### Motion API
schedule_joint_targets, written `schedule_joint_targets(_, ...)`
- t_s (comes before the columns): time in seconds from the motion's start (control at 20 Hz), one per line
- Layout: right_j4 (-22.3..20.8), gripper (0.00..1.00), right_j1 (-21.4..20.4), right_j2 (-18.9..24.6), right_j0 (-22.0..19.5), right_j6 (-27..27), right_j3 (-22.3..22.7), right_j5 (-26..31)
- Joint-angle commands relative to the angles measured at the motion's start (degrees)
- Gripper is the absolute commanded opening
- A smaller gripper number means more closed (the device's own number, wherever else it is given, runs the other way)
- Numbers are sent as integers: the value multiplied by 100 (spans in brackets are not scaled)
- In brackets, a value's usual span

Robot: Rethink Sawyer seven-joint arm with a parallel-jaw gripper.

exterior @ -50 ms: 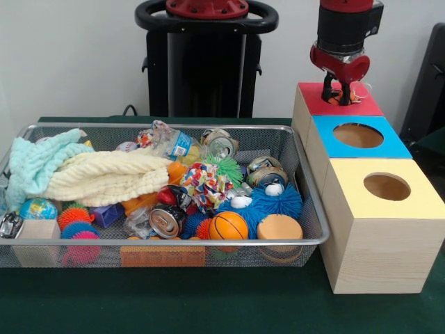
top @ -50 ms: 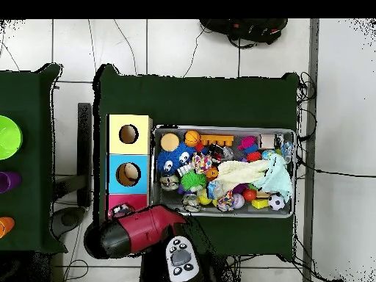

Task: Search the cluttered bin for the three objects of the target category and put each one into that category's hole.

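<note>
Hanging over the red-topped box [exterior @ -50 ms: 338, 99], gripper [exterior @ -50 ms: 338, 94] tips straddling the hole there, clamped on a small orange-and-white object [exterior @ -50 ms: 350, 95] too hidden to name. Best done by lowering straight down until the object sits inside the hole's rim, then parting the fingers only slightly so nothing catches the edge or bounces out onto the blue-topped box [exterior @ -50 ms: 359, 136] just in front. Afterwards, lifting clear vertically before swinging sideways toward the wire-mesh bin [exterior @ -50 ms: 306, 184], where the miniature basketball [exterior @ -50 ms: 228, 225] and crushed cans [exterior @ -50 ms: 167, 220] lie among the clutter.
</note>
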Motion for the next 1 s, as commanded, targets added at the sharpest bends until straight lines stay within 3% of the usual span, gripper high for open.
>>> schedule_joint_targets(0.05,790,100,-977,1242,-988,-973,473,1155)
schedule_joint_targets(0.25,948,100,-1173,1629,-1405,-1181,661,1384)
schedule_joint_targets(0.6,519,100,-913,1457,-1212,-811,570,1022)
schedule_joint_targets(1.0,498,100,-1032,1678,-1547,-1089,682,1146)
